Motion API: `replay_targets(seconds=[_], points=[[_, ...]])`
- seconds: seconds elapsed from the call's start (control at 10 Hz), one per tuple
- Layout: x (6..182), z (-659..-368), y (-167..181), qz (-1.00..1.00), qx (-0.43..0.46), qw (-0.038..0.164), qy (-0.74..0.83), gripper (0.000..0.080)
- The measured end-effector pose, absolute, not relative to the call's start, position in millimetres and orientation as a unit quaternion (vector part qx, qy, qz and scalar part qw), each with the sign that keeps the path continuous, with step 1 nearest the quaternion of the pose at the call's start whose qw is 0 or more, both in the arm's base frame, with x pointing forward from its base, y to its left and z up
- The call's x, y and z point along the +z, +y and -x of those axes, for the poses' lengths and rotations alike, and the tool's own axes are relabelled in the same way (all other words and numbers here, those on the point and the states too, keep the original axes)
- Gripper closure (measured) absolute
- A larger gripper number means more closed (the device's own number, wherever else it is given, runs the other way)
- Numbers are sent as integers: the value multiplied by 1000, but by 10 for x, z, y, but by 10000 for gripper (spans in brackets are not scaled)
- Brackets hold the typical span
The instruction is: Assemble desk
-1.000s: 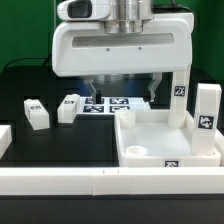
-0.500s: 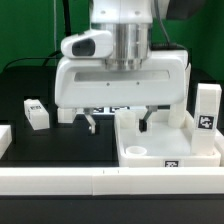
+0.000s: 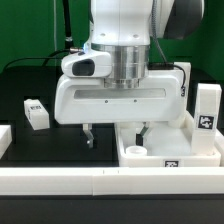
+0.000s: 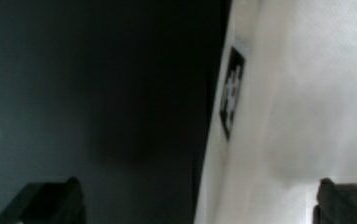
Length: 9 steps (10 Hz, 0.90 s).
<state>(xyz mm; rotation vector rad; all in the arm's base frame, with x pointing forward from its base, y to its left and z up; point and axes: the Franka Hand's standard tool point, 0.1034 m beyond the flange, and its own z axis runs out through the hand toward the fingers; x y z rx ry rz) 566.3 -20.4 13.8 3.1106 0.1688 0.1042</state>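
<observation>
The white tray-like tabletop lies at the exterior view's right, with a tag on its front wall. One leg stands upright at its right side. Another leg stands at its back corner, partly hidden by my hand. A loose leg lies on the black table at the left. My gripper is open and empty, low over the table, with one finger outside the tray's left wall and the other inside it. In the wrist view the gripper straddles the tabletop's tagged edge.
Long white border rails run along the front, and a short rail piece sits at the left. The big white hand housing hides the middle of the table behind it.
My gripper has come almost straight down to the tray's left wall. The jaws stayed open. The second loose leg is now hidden.
</observation>
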Motion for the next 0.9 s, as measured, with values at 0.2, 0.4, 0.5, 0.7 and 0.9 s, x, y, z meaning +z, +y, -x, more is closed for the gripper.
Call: replay_targets(seconds=[0.2, 0.4, 0.5, 0.7, 0.9], points=[[135, -5661, -204, -998, 33, 12, 54, 407], [135, -5661, -203, -998, 33, 12, 54, 591], [142, -5670, -204, -998, 34, 12, 53, 721], [141, -5667, -205, -998, 34, 12, 54, 739], [141, -5667, -205, -998, 34, 12, 54, 739]])
